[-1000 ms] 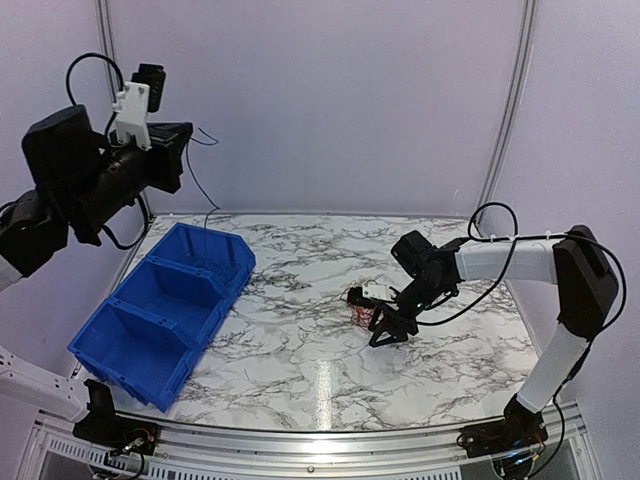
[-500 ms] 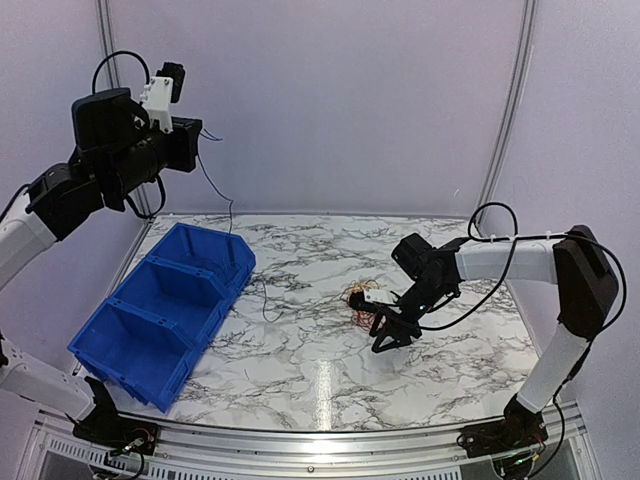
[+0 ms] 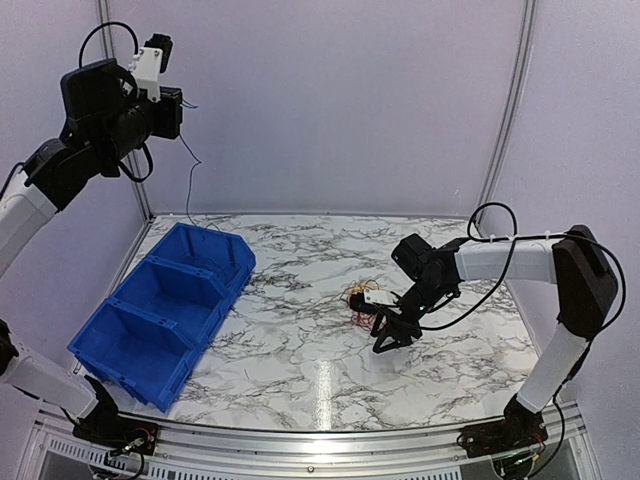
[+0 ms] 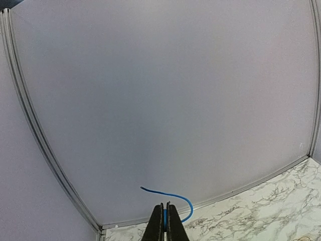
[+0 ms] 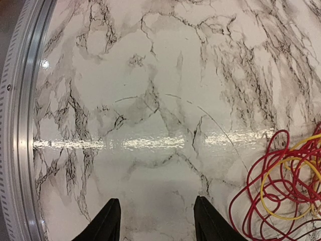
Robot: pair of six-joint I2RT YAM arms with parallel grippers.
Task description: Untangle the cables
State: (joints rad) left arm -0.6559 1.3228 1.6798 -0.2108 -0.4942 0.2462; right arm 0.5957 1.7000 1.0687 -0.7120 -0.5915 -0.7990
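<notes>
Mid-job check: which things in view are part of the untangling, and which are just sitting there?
Part of the job:
- blue wire pinched in the left gripper, held high
- red and yellow tangle beside the open right gripper

Just there:
- blue bins
- marble table

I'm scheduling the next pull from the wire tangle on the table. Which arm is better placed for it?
Right. The right gripper hangs open, low over the table beside the tangle. The left gripper is raised high near the back wall, shut on a blue wire.
</notes>
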